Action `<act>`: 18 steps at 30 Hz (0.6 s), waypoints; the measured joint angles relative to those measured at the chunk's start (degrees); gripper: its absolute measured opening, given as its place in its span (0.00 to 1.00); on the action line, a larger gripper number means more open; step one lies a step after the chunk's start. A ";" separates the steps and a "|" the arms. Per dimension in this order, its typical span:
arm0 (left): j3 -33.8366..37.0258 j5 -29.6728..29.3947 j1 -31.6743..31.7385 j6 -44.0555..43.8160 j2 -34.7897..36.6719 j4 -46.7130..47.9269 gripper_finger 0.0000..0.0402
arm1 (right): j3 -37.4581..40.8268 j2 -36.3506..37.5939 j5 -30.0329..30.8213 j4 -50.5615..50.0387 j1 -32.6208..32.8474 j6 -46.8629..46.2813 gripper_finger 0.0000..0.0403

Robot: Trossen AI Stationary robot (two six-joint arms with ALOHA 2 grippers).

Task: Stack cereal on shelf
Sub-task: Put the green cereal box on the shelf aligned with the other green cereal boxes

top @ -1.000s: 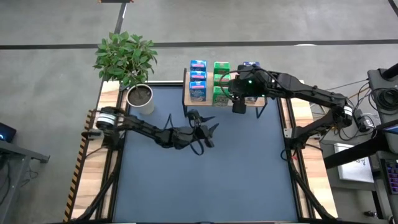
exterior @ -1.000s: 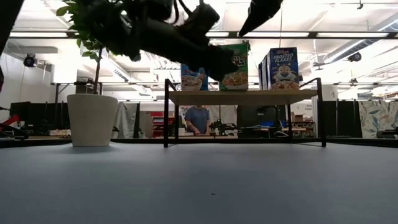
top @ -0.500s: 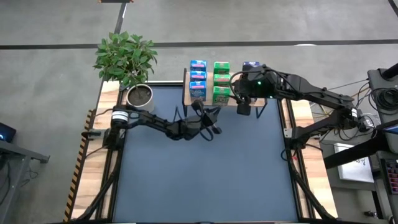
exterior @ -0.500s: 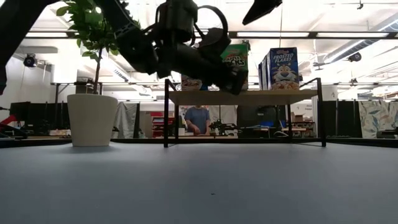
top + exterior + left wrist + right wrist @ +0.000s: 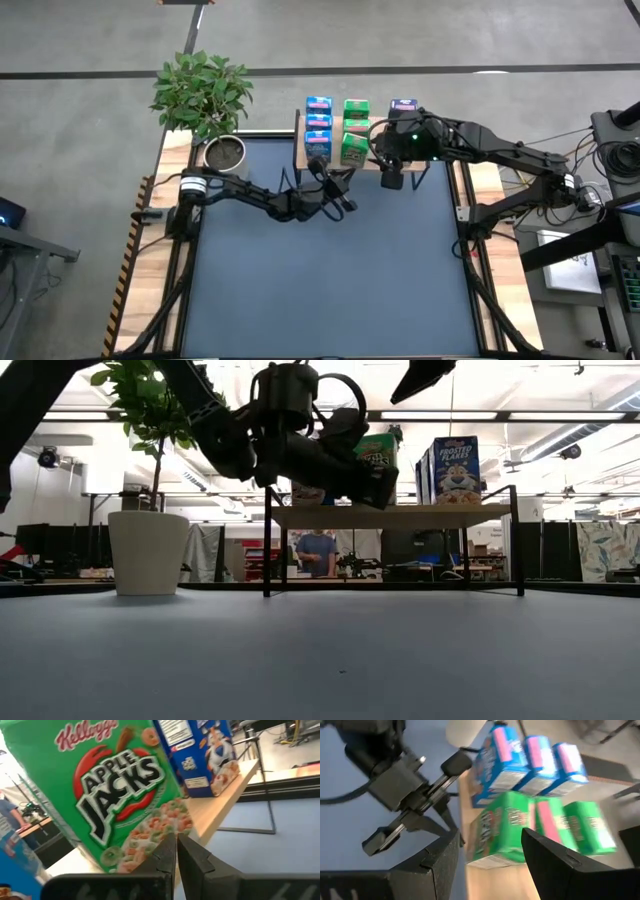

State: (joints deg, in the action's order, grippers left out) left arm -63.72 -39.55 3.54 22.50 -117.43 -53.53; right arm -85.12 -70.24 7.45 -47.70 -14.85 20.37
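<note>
Light-wood plank shelf on black legs (image 5: 362, 160) carries my cereal rows. Front green Apple Jacks carton (image 5: 120, 795) tilted at shelf's front edge. My left gripper (image 5: 176, 851) closed, empty, tips against carton. My right gripper (image 5: 490, 852) spread, above shelf.

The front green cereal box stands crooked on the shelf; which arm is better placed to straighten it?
Probably the right. The left gripper, shut, sits right at the tilted green box; the right gripper, open, hangs above the shelf, facing the box.

Shelf (image 5: 410, 164) at tabletop's (image 5: 330, 280) far edge, cereal (image 5: 319, 125) on it in rows. Plant pot (image 5: 226, 154) left of shelf. Left gripper (image 5: 338, 190) before shelf, right gripper (image 5: 392, 178) at its right part.
</note>
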 joint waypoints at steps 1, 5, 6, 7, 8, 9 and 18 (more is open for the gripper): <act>0.00 0.07 -0.15 -0.20 0.00 -0.01 0.00 | 0.59 0.00 -0.85 0.02 0.00 -0.02 0.51; 0.02 0.09 -0.69 -0.57 0.00 -0.05 0.00 | 4.03 -0.02 -3.57 2.45 0.05 -1.03 0.49; 0.02 0.09 -0.83 -0.57 0.00 -0.06 0.00 | 5.20 -0.02 -3.60 3.79 0.13 -1.10 0.48; 0.02 0.09 -0.95 -0.57 0.00 -0.11 0.00 | 6.32 -0.02 -3.59 4.81 0.13 -1.10 0.47; 0.04 0.09 -1.05 -0.59 0.00 -0.33 0.00 | 7.43 -0.04 -3.50 5.58 0.11 -1.06 0.45; 0.04 0.09 -1.13 -0.61 0.00 -0.43 0.00 | 8.43 -0.07 -3.37 6.35 0.11 -1.02 0.43; 0.09 0.09 -1.43 -0.77 0.00 -0.47 0.00 | 11.13 -0.07 -0.97 8.76 0.09 -0.88 0.22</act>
State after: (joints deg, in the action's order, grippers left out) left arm -63.64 -39.46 2.11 21.74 -117.43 -54.00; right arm -74.00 -70.30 6.48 -38.94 -14.76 19.49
